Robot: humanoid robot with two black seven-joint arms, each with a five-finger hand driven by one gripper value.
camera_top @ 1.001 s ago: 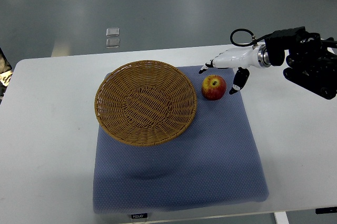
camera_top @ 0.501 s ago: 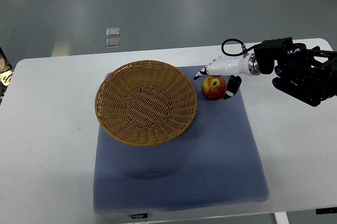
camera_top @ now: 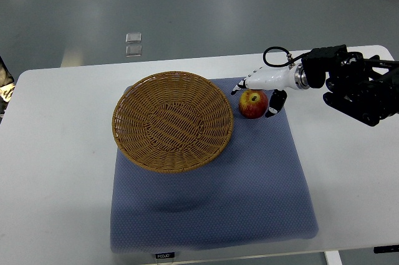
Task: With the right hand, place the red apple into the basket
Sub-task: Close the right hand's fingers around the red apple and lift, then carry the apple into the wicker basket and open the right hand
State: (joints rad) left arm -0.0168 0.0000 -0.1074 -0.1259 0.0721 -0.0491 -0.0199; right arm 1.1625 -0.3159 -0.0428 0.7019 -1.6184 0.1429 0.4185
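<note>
A white bench (camera_top: 56, 171) seen from above carries a blue mat (camera_top: 249, 196). On the mat's left part sits a round, shallow wicker basket (camera_top: 171, 120), with nothing inside it. A red apple (camera_top: 253, 103) with a yellowish patch rests on the mat just to the right of the basket's rim, close to it but not clearly touching. The right robot hand (camera_top: 259, 93), white with black fingertips, reaches in from the right on a black arm and sits over the apple's far side. Its fingers are spread around the fruit: some point left past the apple's top, and the thumb (camera_top: 275, 104) hangs at its right side. Whether they touch the apple cannot be told.
</note>
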